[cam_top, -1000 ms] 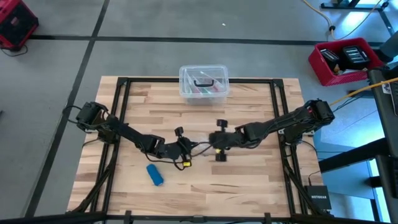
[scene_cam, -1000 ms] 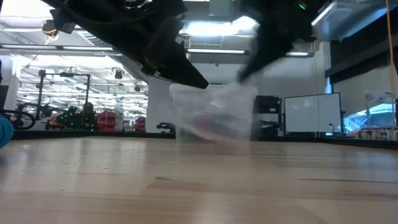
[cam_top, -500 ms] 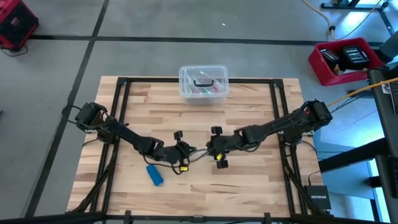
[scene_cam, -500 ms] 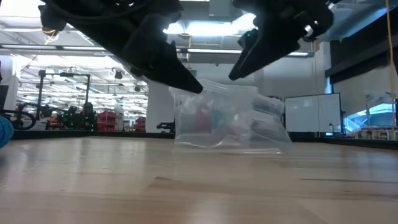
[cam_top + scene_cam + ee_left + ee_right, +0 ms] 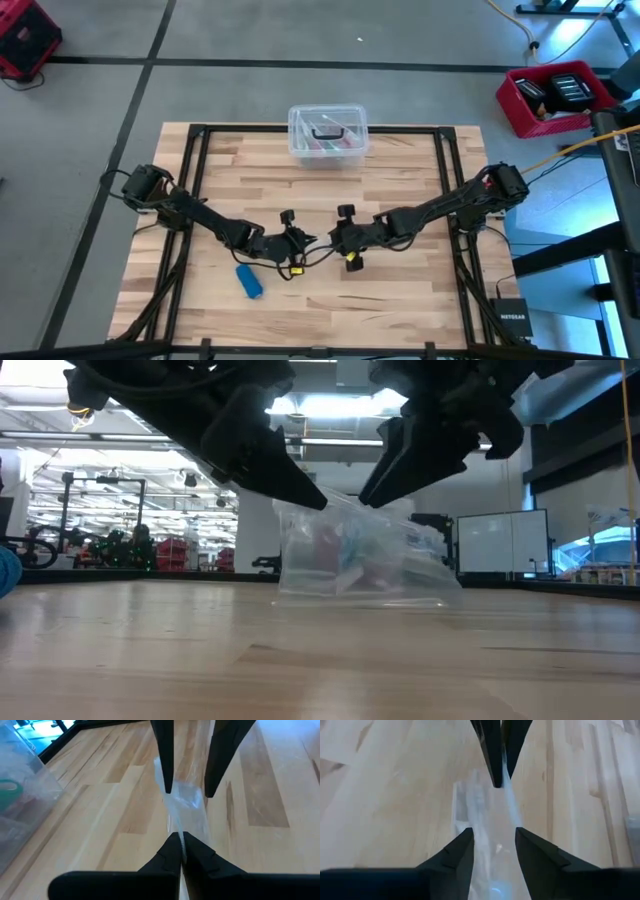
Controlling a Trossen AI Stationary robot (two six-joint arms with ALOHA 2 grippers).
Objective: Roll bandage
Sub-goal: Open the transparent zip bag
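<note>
Pinching the top edge of a small clear plastic bag (image 5: pixel 186 802) between fingers pressed together, the left gripper (image 5: pixel 181 840) hangs at the table's centre, while the right gripper (image 5: pixel 492 836) faces it nose to nose with its fingers apart on either side of the same film, not clamped on it. In the high view the two meet just below the middle of the wooden table (image 5: pixel 400 170), the left gripper (image 5: pixel 300 240) at 9 o'clock of the right gripper (image 5: pixel 338 240). The bandage (image 5: pixel 249 281), already a compact blue roll, lies on the boards at about 7 o'clock from the left gripper, near it but untouched. A clear lidded box (image 5: pixel 327 133) stands at the 12 o'clock edge. The rolling looks done; the step in hand seems to be opening the bag, so the next move calls for the right fingers to close on the opposite wall.
</note>
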